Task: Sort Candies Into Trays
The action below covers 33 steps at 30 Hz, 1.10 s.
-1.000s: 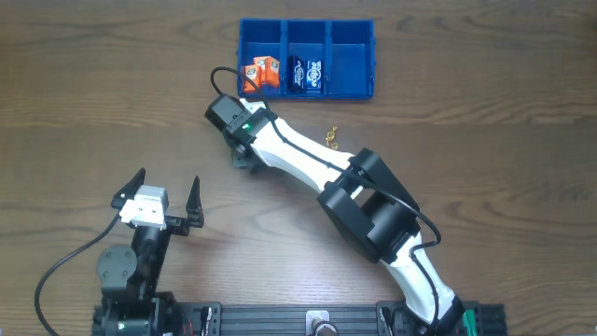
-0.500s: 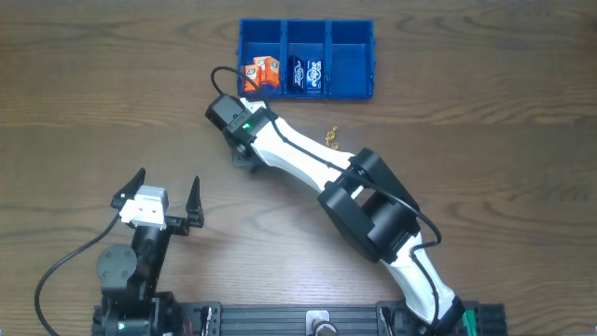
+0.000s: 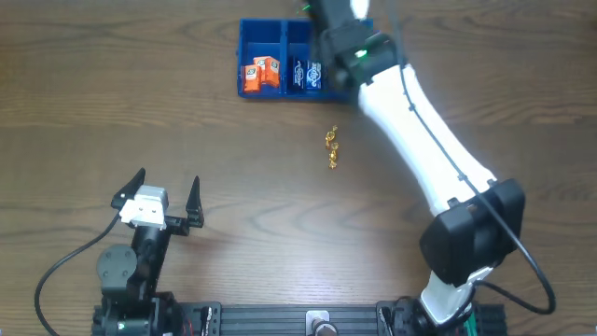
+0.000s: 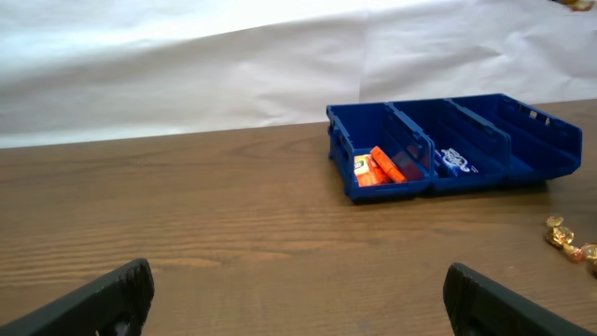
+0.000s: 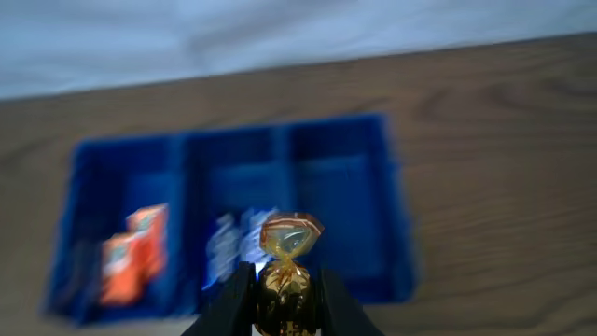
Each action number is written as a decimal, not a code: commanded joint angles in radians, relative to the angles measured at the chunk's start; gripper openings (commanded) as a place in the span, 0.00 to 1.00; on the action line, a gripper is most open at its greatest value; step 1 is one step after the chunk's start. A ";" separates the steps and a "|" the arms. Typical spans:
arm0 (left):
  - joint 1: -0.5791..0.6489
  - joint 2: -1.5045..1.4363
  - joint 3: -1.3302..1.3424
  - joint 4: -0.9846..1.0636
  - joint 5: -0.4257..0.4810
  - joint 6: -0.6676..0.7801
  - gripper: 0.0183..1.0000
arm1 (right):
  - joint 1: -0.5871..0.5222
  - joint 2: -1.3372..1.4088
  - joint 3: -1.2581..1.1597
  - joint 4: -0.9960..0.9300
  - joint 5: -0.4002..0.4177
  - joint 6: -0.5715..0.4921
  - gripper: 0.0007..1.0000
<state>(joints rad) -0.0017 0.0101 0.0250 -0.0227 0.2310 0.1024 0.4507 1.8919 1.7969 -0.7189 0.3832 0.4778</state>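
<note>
A blue tray (image 3: pixel 261 28) with three compartments stands at the back of the table. Orange candies (image 3: pixel 261 75) lie in its left compartment and two blue-wrapped candies (image 3: pixel 308 73) in the middle one. Two gold-wrapped candies (image 3: pixel 332 149) lie loose on the wood in front of the tray. My right gripper (image 5: pixel 283 299) is shut on a gold-wrapped candy (image 5: pixel 287 245), lifted above the tray (image 5: pixel 350 187). My left gripper (image 3: pixel 168 191) stands open near the front left of the table, with nothing between its fingers; the tray (image 4: pixel 550 140) shows far ahead of it.
The right arm (image 3: pixel 429 159) stretches diagonally from the front right to the tray. Bare wood lies left of the tray and across the table's middle. A white backdrop (image 4: pixel 187 65) rises behind the table's far edge.
The right arm swung from the table left of the gold candies up and right to above the tray, now carrying a gold candy. The left arm stayed still.
</note>
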 commanded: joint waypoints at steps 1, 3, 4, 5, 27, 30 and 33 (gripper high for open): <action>0.003 -0.006 -0.020 -0.031 0.021 0.006 1.00 | -0.053 0.070 -0.009 0.007 0.035 -0.039 0.04; 0.003 -0.006 -0.020 -0.031 0.021 0.006 1.00 | -0.068 0.089 -0.009 0.017 0.035 -0.039 0.04; 0.003 -0.006 -0.020 -0.031 0.021 0.006 1.00 | -0.076 0.107 -0.009 0.026 0.034 -0.039 0.04; 0.003 -0.006 -0.020 -0.031 0.021 0.006 1.00 | -0.080 0.121 -0.009 0.032 0.027 -0.039 0.04; 0.003 -0.006 -0.020 -0.031 0.021 0.006 1.00 | -0.100 0.312 -0.010 0.111 -0.018 -0.038 0.38; 0.003 -0.006 -0.020 -0.031 0.021 0.006 1.00 | -0.100 0.312 -0.010 0.113 -0.018 -0.038 0.60; 0.003 -0.006 -0.020 -0.031 0.022 0.006 1.00 | -0.100 0.312 -0.010 0.113 -0.018 -0.039 0.79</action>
<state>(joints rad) -0.0017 0.0101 0.0250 -0.0223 0.2314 0.1024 0.3576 2.1868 1.7901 -0.6079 0.3550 0.4351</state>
